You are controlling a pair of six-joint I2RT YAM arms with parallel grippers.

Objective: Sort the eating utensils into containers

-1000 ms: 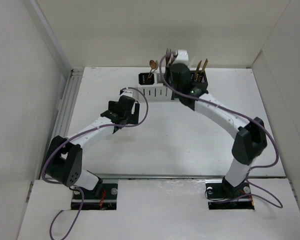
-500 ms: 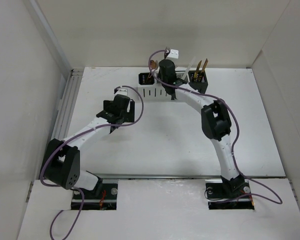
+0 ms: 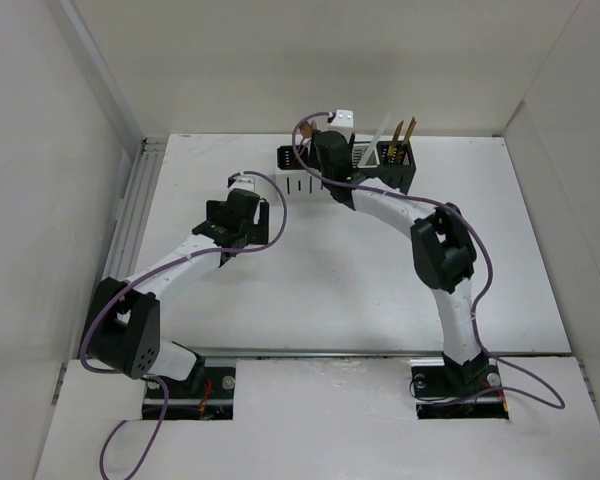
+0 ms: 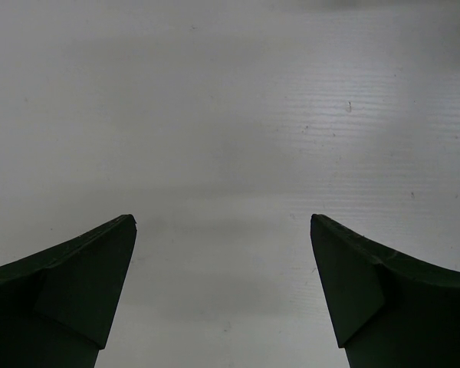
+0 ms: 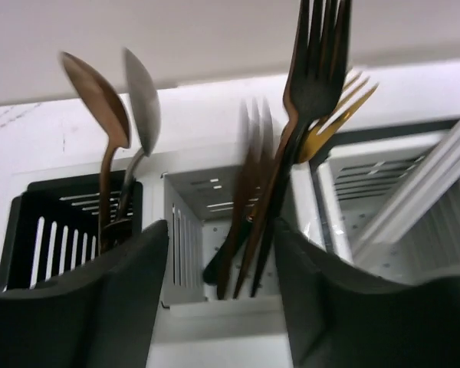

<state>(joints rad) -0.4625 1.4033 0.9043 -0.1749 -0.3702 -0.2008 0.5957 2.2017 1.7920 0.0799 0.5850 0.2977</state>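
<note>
Right gripper (image 5: 222, 226) parted, gripping nothing. Forks (image 5: 249, 169) stand in the white holder (image 5: 185, 245) between its fingers, one blurred, possibly unsettled. A careless retreat could snag and topple them. Left gripper (image 4: 222, 218) spread, empty.

A matte white flat worktop (image 3: 330, 300) lies boxed in by plain white panel walls (image 3: 40, 150) at its left, rear and right edges. A pale ribbed strip (image 3: 137, 210), perhaps a metal rail, follows the left edge. Light is soft and even.
</note>
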